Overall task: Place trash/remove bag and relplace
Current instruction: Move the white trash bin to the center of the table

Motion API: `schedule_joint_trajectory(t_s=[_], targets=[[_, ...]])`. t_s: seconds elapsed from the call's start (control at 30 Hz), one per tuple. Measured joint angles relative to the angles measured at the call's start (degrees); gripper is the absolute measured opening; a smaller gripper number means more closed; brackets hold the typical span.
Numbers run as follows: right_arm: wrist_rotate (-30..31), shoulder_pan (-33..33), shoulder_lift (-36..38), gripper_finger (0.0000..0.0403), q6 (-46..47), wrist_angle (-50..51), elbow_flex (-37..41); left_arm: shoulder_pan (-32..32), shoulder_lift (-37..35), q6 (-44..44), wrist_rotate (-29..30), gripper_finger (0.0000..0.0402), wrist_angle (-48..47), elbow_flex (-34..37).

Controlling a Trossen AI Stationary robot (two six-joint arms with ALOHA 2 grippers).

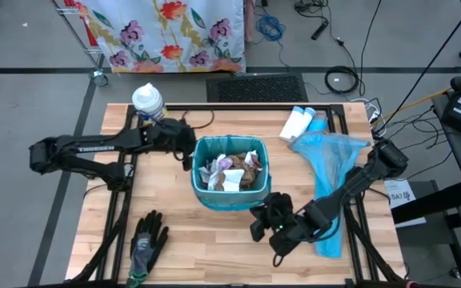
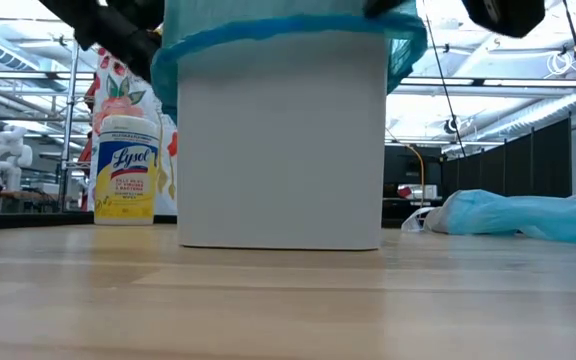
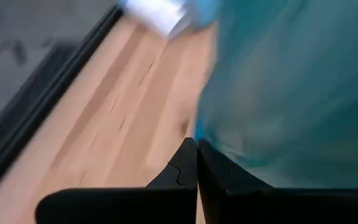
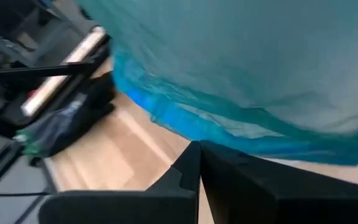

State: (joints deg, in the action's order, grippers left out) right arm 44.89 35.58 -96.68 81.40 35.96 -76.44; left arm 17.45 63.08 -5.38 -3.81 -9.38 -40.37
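Observation:
A white bin (image 1: 229, 200) stands mid-table, lined with a blue bag (image 1: 201, 146) whose top is folded over the rim. Crumpled brown and white trash (image 1: 232, 170) lies inside. My left gripper (image 1: 190, 150) is at the bin's left rim and shows shut in the left wrist view (image 3: 197, 144). My right gripper (image 1: 264, 214) is at the bin's near right corner and is shut in its wrist view (image 4: 197, 145). In the low view the bag's overhang (image 2: 268, 35) flares out past the bin's walls on both sides. My left gripper is shut on the bag's folded-over overhang (image 3: 211, 134) on the bin's left side, coming level from the table's left. How much film lies between the fingers is hidden by the fingers themselves. The overhang flares outward there (image 2: 158, 60). My right gripper is shut on the bag's overhang hem (image 4: 185, 127) at the bin's near right corner, coming slanting from the table's right. The film between the fingers does not show. The overhang is drawn out past the bin's wall there (image 2: 413, 40).
A second blue bag (image 1: 326, 160) lies spread on the table's right side, under the right arm. White bottles (image 1: 298, 122) lie at the far right, a Lysol canister (image 1: 148, 100) stands at the far left, and a black-and-grey glove (image 1: 146, 240) lies near left.

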Motion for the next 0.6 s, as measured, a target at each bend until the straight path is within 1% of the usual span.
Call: schedule_joint_trajectory(t_s=[0.03,0.1,0.2,0.37,0.47,0.6], targets=[[0.01,-0.21,-0.01,0.0000,0.27,1.20,0.02,-0.02,0.44,-1.24,-2.19,0.0000,0.81,-0.07],[0.10,-0.89,0.33,0.0000,0.35,3.34,0.00,-0.33,1.27,-1.46,-4.01,0.0000,0.37,-0.07],[-0.01,-2.58,1.34,0.0000,0.38,8.32,0.00,-1.35,1.93,0.50,-4.32,0.0000,-1.01,-0.05],[-0.52,-6.65,2.94,0.0000,-0.44,17.96,0.00,-4.89,0.09,3.83,-4.64,0.0000,-4.38,-0.01],[-0.38,-9.19,4.08,0.0000,-3.95,21.29,0.02,-8.25,-1.20,5.05,-4.75,0.0000,-5.44,-0.01],[0.81,-13.65,5.77,0.0000,-12.92,23.16,0.02,-13.52,-2.17,6.89,-6.31,0.0000,-4.02,-0.01]])
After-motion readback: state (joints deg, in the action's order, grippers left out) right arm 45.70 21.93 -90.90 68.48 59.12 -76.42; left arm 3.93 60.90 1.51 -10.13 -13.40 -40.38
